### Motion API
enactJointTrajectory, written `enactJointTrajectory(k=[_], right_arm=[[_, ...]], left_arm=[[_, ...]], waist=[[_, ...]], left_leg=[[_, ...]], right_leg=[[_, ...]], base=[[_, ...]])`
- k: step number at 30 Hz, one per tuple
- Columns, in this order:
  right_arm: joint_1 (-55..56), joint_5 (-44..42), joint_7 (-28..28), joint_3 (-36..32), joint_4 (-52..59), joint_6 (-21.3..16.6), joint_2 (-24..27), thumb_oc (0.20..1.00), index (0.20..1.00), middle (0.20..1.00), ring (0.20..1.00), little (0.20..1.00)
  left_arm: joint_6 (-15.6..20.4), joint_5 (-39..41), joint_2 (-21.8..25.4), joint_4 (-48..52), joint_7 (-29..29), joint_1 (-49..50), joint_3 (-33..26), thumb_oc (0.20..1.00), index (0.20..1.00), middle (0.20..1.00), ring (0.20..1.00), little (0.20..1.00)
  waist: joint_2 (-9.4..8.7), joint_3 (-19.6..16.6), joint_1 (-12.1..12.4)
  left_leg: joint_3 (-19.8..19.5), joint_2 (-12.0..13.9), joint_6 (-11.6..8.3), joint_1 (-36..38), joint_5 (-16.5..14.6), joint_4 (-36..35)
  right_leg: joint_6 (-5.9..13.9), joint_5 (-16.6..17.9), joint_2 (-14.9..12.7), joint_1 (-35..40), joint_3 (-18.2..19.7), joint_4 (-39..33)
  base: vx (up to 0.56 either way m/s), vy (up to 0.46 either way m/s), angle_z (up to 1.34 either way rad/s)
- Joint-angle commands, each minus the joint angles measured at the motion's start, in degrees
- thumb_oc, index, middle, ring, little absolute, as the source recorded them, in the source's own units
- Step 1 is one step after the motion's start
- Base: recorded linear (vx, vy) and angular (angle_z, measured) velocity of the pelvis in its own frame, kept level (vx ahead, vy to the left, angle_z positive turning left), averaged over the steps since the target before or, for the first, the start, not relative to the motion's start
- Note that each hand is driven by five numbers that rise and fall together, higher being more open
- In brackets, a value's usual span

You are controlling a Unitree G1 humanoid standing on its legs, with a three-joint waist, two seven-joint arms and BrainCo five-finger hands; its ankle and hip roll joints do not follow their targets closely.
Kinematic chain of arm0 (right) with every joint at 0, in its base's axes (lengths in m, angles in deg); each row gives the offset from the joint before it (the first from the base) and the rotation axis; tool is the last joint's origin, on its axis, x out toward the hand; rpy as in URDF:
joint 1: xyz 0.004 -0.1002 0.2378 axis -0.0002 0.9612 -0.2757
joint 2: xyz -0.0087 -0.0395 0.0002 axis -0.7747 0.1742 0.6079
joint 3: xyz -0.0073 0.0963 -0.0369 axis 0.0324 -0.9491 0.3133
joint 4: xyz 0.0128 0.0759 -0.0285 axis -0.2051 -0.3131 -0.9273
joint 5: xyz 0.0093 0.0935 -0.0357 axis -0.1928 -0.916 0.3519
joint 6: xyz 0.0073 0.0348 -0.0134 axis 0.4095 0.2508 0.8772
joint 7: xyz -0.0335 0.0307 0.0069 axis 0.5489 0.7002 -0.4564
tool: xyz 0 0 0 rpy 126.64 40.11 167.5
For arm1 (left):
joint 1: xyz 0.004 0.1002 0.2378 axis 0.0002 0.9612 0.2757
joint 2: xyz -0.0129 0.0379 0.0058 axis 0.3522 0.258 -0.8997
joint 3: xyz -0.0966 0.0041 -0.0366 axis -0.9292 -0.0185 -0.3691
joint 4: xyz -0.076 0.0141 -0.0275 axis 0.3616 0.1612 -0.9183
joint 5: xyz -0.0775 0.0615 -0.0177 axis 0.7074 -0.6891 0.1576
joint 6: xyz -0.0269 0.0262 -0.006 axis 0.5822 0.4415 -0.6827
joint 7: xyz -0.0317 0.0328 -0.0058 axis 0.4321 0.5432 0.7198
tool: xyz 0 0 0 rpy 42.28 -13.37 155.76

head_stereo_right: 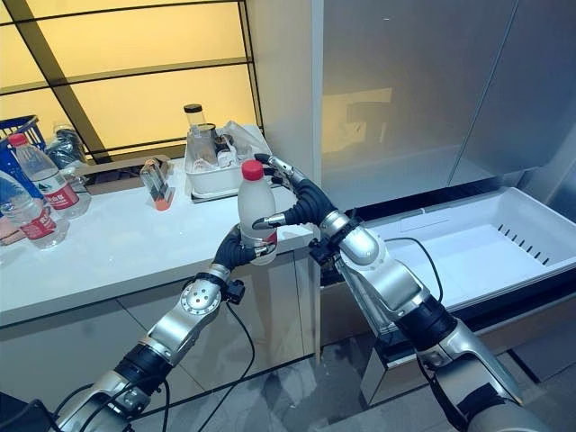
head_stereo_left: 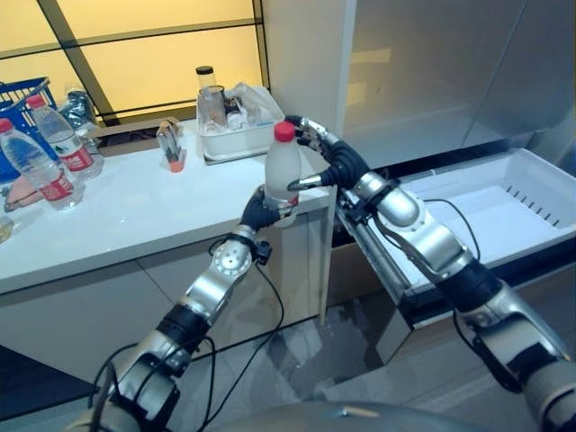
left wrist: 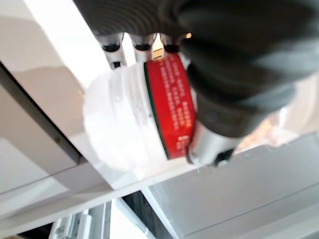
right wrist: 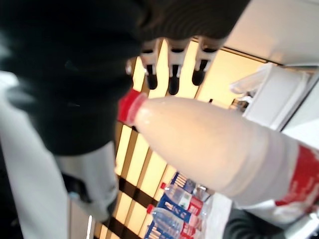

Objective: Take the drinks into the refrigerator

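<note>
I judge the job barely begun — one bottle [head_stereo_left: 283, 173] is in hand at the corner of the white counter [head_stereo_left: 135, 216], none lies in the pulled-out refrigerator drawer [head_stereo_left: 486, 202], whose white tub looks bare from my head; two more red-labelled bottles [head_stereo_left: 49, 153] wait far off at the counter's other end beside a blue basket [head_stereo_left: 22, 94], and a white tub of jars [head_stereo_left: 236, 135] sits behind the one I hold. My left hand [head_stereo_right: 241, 249] has its fingers curled round the lower body at the red label, carrying the weight; my right hand [head_stereo_right: 290, 202] is up near the neck, fingers straight and spread behind the shoulder of the bottle, thumb reaching across the front — touching or just shy, I cannot tell, but not clamped. The bottle stands upright, long axis vertical, red cap [head_stereo_right: 253, 169] on top and base down toward the counter edge; it hangs just over that corner, with the drawer off to my right and lower. What is left, as I read it: pass or carry this one across and down into the drawer, then fetch the others.
</note>
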Motion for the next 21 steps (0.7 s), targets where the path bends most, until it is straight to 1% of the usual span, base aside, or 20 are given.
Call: enactJointTrajectory(k=[1,2,3,4,8,11,14,21], right_arm=[[-7.8,-2.3,-0.6,1.6,-4.1,-1.0,-1.0,1.0,1.0,1.0,1.0,1.0],[-7.9,-2.3,-0.6,1.7,-4.1,-1.0,-1.0,1.0,1.0,1.0,1.0,1.0],[-10.2,-3.7,-1.1,3.2,-6.4,-0.7,-1.5,1.0,1.0,1.0,1.0,1.0],[-11.0,-4.7,-1.0,3.6,-7.0,-0.9,-1.8,1.0,1.0,1.0,1.0,1.0],[-13.6,-5.0,-1.6,5.4,-10.0,-0.4,-2.8,1.0,1.0,1.0,1.0,1.0],[-16.3,-5.3,-3.2,6.5,-14.7,-0.5,-4.9,1.0,1.0,1.0,1.0,1.0],[-18.3,-4.4,-4.4,7.2,-18.4,-0.1,-6.3,1.0,1.0,1.0,1.0,1.0],[-21.7,-5.5,-6.2,8.6,-26.2,-0.2,-10.5,1.0,1.0,1.0,1.0,1.0]], left_arm=[[5.6,-5.1,1.2,-4.4,2.4,-16.6,0.2,0.2,0.2,0.2,0.2,0.2],[5.6,-5.1,1.2,-4.4,2.4,-16.6,0.2,0.2,0.2,0.2,0.2,0.2],[5.2,-6.8,1.5,-5.5,2.7,-18.6,1.9,0.2,0.2,0.2,0.2,0.2],[5.3,-7.2,1.4,-5.8,3.0,-19.2,2.2,0.2,0.2,0.2,0.2,0.2],[5.0,-8.9,1.7,-5.8,3.1,-20.6,3.7,0.2,0.2,0.2,0.2,0.2],[4.9,-11.7,1.8,-5.8,4.4,-22.1,5.5,0.2,0.2,0.2,0.2,0.2],[4.9,-12.4,1.9,-5.5,4.9,-22.7,6.3,0.2,0.2,0.2,0.2,0.2],[4.9,-13.9,1.6,-5.4,6.5,-24.8,7.5,0.2,0.2,0.2,0.2,0.2]], waist=[[-1.54,-2.4,0.3],[-1.54,-2.4,0.3],[-1.48,-2.4,0.3],[-1.47,-2.3,0.3],[-1.4,-2.3,0.4],[-1.22,-2.2,0.6],[-1.15,-2.3,0.9],[-1.17,-2.2,1.2]], left_leg=[[-1.3,0.1,0.4,-3.3,0.2,0.1],[-1.3,0.1,0.4,-3.3,0.2,0.1],[-1.3,0.0,0.38,-3.4,0.2,0.1],[-1.3,0.0,0.37,-3.4,0.3,0.1],[-1.4,-0.2,0.43,-3.5,0.3,0.1],[-1.2,-0.3,0.52,-3.5,0.2,0.1],[-1.3,-0.4,0.62,-3.6,0.2,0.1],[-1.7,-0.6,0.75,-3.8,0.2,0.1]], right_leg=[[1.76,-12.1,-1.5,5.8,0.2,4.9],[1.76,-12.1,-1.5,5.8,0.2,4.9],[1.82,-12.0,-1.5,5.8,0.3,4.9],[1.82,-11.9,-1.6,5.8,0.3,4.8],[1.89,-11.9,-1.6,5.8,0.3,4.8],[1.92,-11.9,-1.7,5.7,0.4,4.8],[1.96,-11.9,-1.8,5.6,0.3,4.9],[2.05,-11.8,-2.0,5.3,0.3,5.4]], base=[[0.0,0.0,0.0],[0.0,0.0,0.0],[0.0,0.0,0.0],[0.0,0.0,0.0],[0.0,0.0,0.0],[0.0,0.0,0.0],[0.0,0.0,0.0],[0.0,0.0,0.0]])
